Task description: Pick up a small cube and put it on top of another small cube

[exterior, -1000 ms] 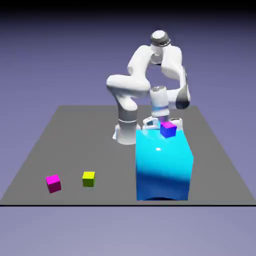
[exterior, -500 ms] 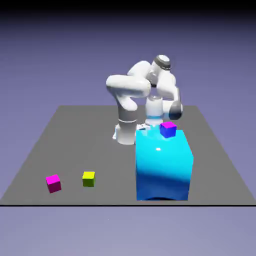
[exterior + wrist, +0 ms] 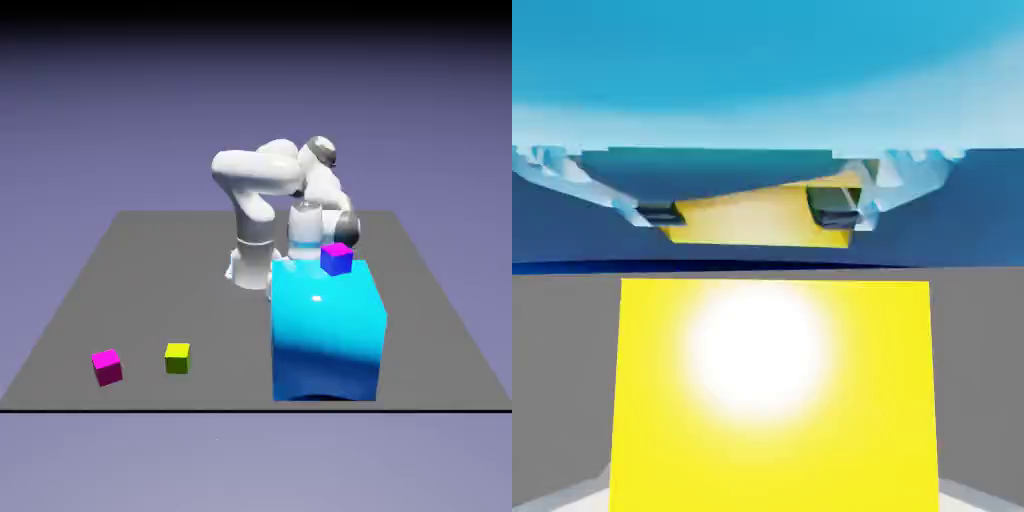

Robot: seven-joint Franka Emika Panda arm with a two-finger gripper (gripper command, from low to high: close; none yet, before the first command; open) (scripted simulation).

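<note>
Gripper (image 3: 768,500) pinched shut on the small cube (image 3: 774,385), yellow face filling the hand view, right behind the big cyan block (image 3: 328,335). I'd lift straight up, stay clear of the cyan block's edge, then carry toward the blue cube (image 3: 336,258) on its top.

Arm (image 3: 262,185) folded low, wrist pointing down; pincer (image 3: 768,500) closed on small cube (image 3: 774,390)

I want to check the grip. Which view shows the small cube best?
The hand view: the small cube fills it, yellow face large, at the gripper. In the exterior view the large cyan block hides it.
</note>
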